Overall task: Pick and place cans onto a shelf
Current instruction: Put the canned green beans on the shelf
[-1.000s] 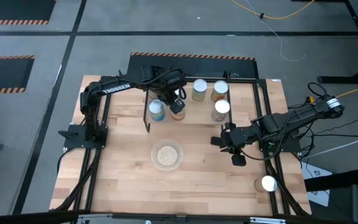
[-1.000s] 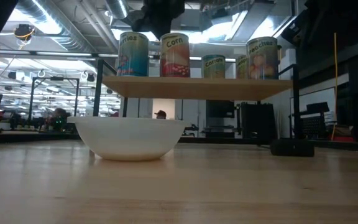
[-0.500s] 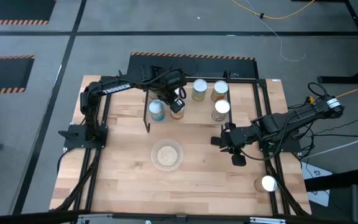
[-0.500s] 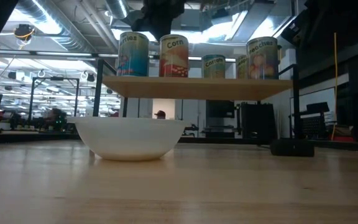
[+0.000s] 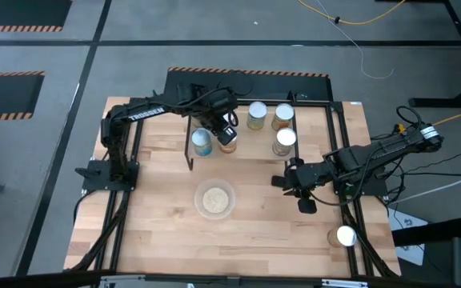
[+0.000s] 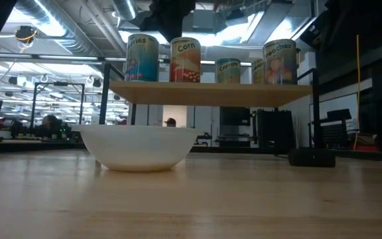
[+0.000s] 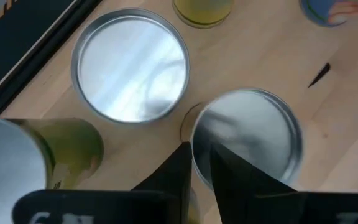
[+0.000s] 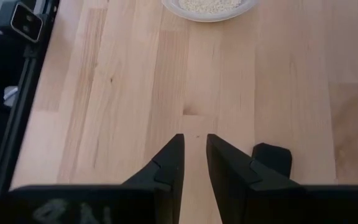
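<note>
Several cans stand on the shelf point(image 6: 211, 94) at the table's far side, among them a blue-labelled can point(image 5: 202, 142) and the corn can point(image 6: 186, 60). My left gripper point(image 7: 201, 163) hangs over the corn can point(image 5: 229, 146) pointing steeply down. It is open by a narrow gap, with the can's rim in that gap. Another can point(image 5: 344, 236) stands at the table's near right edge. My right gripper point(image 5: 282, 182) hovers over bare table right of centre, open by a narrow gap with nothing between its fingers point(image 8: 173, 155). My left gripper comes from above at the corn can's rim point(image 7: 194, 146). One finger stands outside the can and one over its silver top. I cannot tell whether either finger touches the rim. The can stands upright on the shelf board.
A white bowl point(image 5: 215, 199) of beige grains sits on the table's middle, below the shelf's front edge. A small black block point(image 5: 306, 206) lies just beside my right gripper. Black frame rods point(image 5: 189, 152) carry the shelf. Bare wood lies along the table's near side.
</note>
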Robot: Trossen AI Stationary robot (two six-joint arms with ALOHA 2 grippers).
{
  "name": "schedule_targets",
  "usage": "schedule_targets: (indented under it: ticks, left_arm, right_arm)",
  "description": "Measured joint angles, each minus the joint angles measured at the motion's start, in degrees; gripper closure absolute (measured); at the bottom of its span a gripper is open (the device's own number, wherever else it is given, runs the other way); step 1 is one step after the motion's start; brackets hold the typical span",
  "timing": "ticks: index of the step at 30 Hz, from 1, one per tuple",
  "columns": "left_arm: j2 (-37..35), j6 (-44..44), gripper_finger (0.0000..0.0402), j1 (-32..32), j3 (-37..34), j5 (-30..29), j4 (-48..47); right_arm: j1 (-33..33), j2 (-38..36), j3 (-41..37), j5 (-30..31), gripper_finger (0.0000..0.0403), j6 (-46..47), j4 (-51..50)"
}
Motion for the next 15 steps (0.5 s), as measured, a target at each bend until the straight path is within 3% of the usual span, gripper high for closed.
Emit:
schedule_targets:
  ticks: [5, 8, 11, 15]
  left_arm:
    - [-3.22, 0.02, 0.0352, -2.17, 0.00, -0.30, -0.09]
    - [-6.34, -0.02, 0.0349, -5.45, 0.00, -2.02, 0.05]
    - [-8.65, -0.04, 0.0349, -11.73, 0.04, -7.13, 0.03]
    - [-9.96, -1.18, 0.0354, -23.78, 0.04, -15.72, 1.04]
  right_arm:
    - [-0.01, 0.00, 0.00, -0.77, 0.0329, 3.81, -0.11]
    - [0.01, 0.01, 0.00, -4.64, 0.0329, 5.58, -0.10]
    - [0.57, 0.02, 0.02, -8.89, 0.0329, 9.70, -0.09]
    - [3.62, 0.02, 0.02, -10.16, 0.0329, 14.90, -0.04]
